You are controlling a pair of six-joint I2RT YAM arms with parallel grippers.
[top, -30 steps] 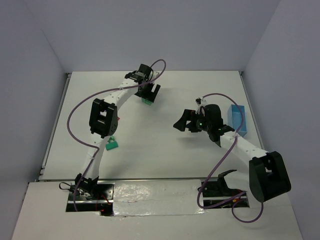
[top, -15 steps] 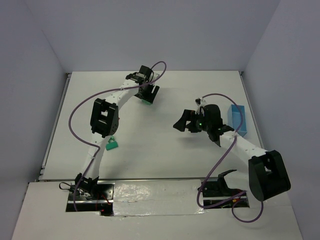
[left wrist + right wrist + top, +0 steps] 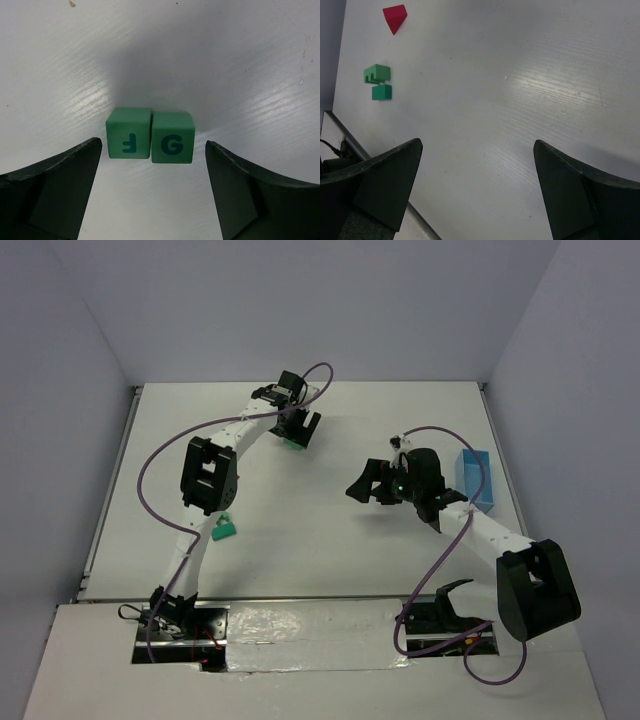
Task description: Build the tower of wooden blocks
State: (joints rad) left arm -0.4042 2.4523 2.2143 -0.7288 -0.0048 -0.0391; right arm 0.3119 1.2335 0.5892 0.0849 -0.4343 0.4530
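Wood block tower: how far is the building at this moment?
Done: nothing is stacked yet. In hand: the open left claw straddles the F cube and G cube, touching side by side, gripping neither. To do: the red wedge, notched green block and small green cube lie loose; the right claw is open, empty.

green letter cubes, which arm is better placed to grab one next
Left: the left gripper, open, straddles the F cube and G cube. The right gripper, also open, is far from them.

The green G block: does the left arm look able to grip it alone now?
Probably not alone. The open left tool straddles the G block and the F block, which sit side by side, so closing would likely squeeze both.
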